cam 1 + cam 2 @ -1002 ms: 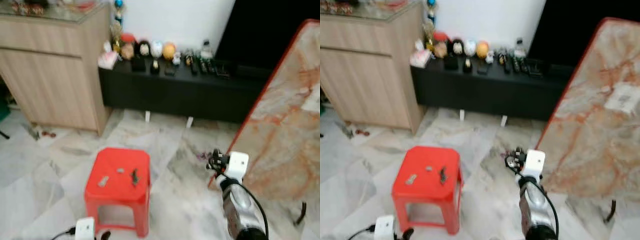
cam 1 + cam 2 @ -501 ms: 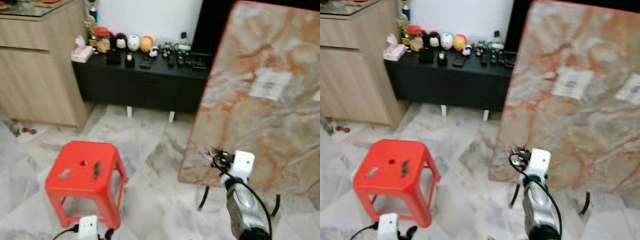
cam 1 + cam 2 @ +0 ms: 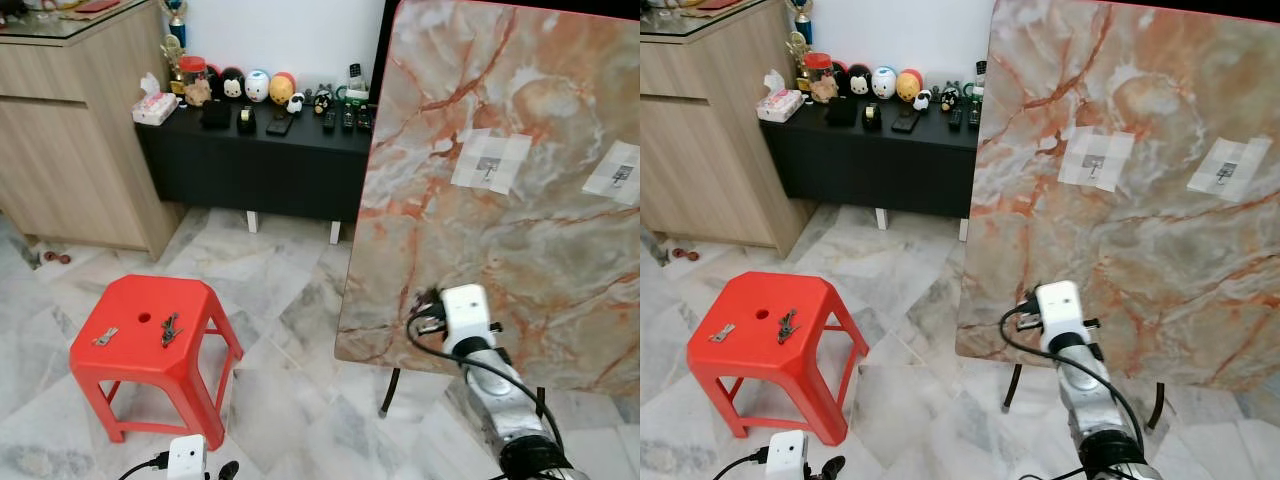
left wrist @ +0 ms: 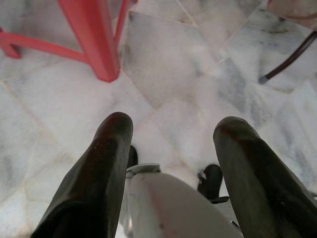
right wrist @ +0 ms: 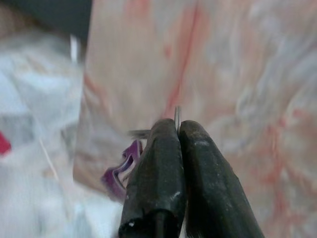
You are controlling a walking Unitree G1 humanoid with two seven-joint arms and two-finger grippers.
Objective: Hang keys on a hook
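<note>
A thin metal key ring [image 5: 177, 115] with a purple tag [image 5: 120, 170] is pinched between the pressed-together jaws of the right gripper [image 5: 177, 136], held before the upright marbled board [image 3: 500, 190]. The ring's edge points toward the board; the keys themselves are blurred and largely hidden. The left gripper [image 4: 171, 134] is held low over the floor, jaws spread. Two hooks [image 3: 1095, 160] are seen on taped patches.

My matt black fingers [image 5: 163, 163] pinch a thin metal key ring [image 5: 177, 118] (purple plastic tag [image 5: 121, 171] beside it) before the glossy marble-look board [image 3: 500, 200]; left, a glossy red plastic stool [image 3: 150, 345].
</note>
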